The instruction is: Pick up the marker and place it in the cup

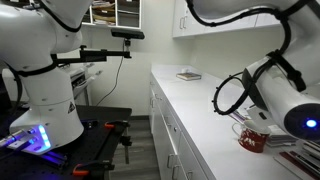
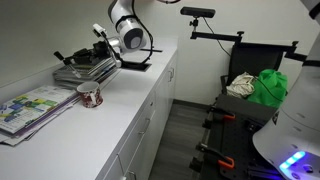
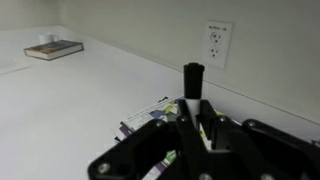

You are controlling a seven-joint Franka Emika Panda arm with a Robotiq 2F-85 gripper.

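The black gripper (image 3: pixel 192 118) fills the wrist view's foreground, its jaws drawn close on the one marker (image 3: pixel 193 78), which stands upright between them above a stack of magazines (image 2: pixel 85 68). In an exterior view, a cup (image 2: pixel 90 96) sits on the counter (image 2: pixel 140 90) at 6 o'clock from the gripper, between that stack and a second spread of magazines (image 2: pixel 35 105). One book (image 1: pixel 188 75) lies well apart. Bare counter runs from the cup to the front edge.
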